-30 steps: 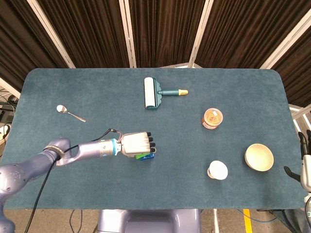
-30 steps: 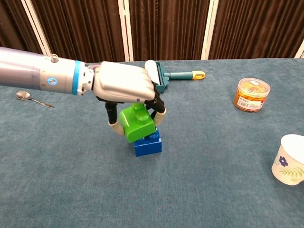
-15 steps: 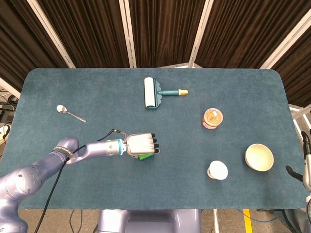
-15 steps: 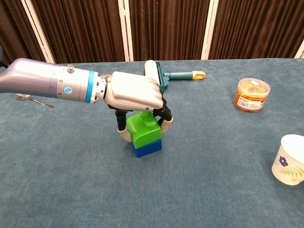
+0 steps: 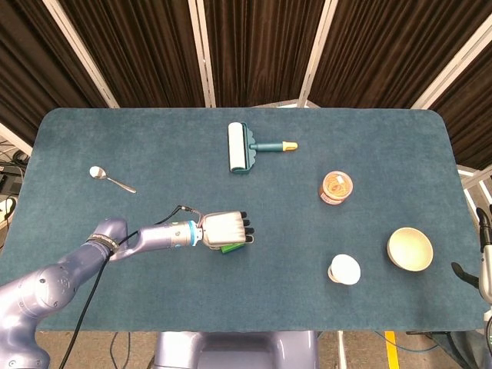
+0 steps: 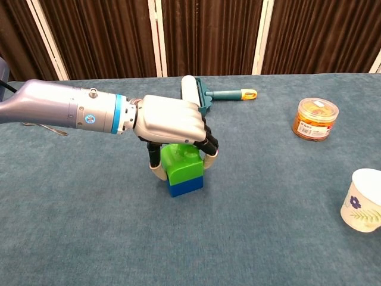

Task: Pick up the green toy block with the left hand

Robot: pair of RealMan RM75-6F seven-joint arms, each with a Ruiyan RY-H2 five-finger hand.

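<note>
Green toy block (image 6: 182, 159) atop blue block (image 6: 186, 185), between left hand's open fingers; orange jar (image 6: 315, 118) lidded, contents unclear.

1. The glossy green plastic toy block (image 6: 182, 162) stands upright, stacked squarely on a blue plastic block (image 6: 186, 186).
2. It sits near the table's front-left, its top covered from above (image 5: 229, 248).

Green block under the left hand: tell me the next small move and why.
Probably a short, straight lift of the left hand. Its fingers wrap both sides of the green toy block, which sits squarely on the blue block on the table. Lifting the open hand straight should leave them stacked; if the green one rises too, a wider opening may be needed.
</note>
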